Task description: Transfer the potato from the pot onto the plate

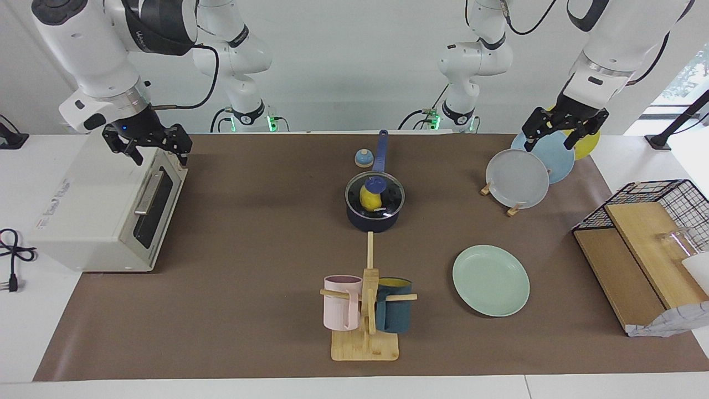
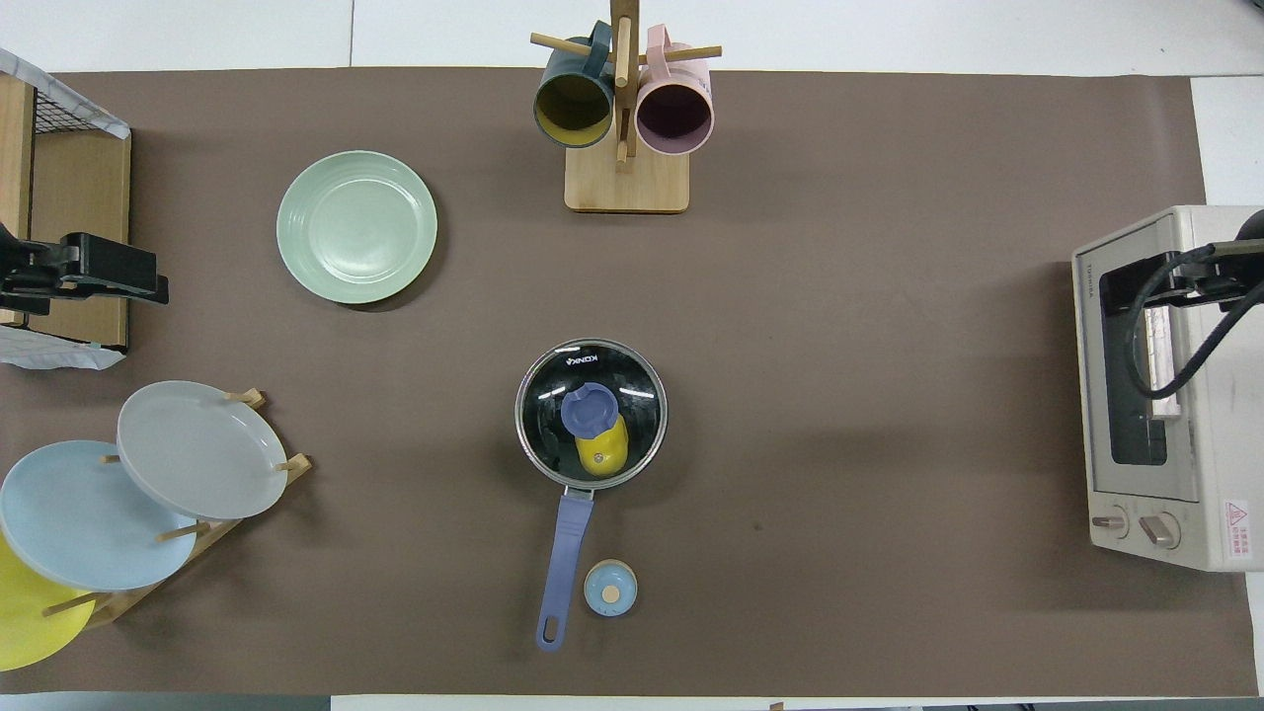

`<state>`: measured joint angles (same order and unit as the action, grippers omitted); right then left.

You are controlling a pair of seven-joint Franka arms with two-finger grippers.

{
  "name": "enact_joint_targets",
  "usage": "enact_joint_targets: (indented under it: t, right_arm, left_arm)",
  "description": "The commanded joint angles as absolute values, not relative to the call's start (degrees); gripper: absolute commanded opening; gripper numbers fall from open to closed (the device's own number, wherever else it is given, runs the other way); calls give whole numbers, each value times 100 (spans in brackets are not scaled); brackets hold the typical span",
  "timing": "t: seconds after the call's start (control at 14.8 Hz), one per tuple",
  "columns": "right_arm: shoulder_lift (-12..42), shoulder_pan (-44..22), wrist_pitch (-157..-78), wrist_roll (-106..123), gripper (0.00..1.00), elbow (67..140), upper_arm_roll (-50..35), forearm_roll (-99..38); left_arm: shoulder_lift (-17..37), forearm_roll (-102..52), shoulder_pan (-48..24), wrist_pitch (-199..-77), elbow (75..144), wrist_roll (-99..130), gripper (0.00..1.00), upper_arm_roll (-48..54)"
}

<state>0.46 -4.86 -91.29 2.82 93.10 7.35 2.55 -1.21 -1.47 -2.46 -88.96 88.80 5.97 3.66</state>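
Observation:
The navy pot (image 1: 374, 223) stands mid-table with its long blue handle (image 2: 566, 553) pointing toward the robots. A glass lid (image 1: 389, 191) with a blue knob covers it. The yellow potato (image 1: 369, 198) lies inside and shows through the lid in the overhead view (image 2: 603, 451) too. The mint-green plate (image 1: 491, 280) lies flat, farther from the robots than the pot, toward the left arm's end (image 2: 356, 226). My left gripper (image 1: 555, 139) is open in the air. My right gripper (image 1: 159, 154) is open over the toaster oven.
A mug tree (image 1: 366, 310) holds a pink and a dark teal mug. A rack (image 1: 518, 178) holds grey, light blue and yellow plates. A toaster oven (image 1: 99, 205), a small blue bell (image 1: 363, 158) and a wire basket (image 1: 659, 205) with wooden boards also stand here.

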Motion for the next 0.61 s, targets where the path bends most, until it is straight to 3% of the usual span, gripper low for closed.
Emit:
enact_joint_targets:
  t: [0.0, 0.54]
  right_arm:
    - [-97, -448, -9185, 422, 100, 9492, 756, 123]
    - [-132, -492, -9228, 395, 100, 9536, 756, 123]
  left_arm:
    - [-281, -62, -193, -9000, 9062, 642, 100, 396]
    - [-281, -62, -202, -9000, 9062, 659, 100, 396]
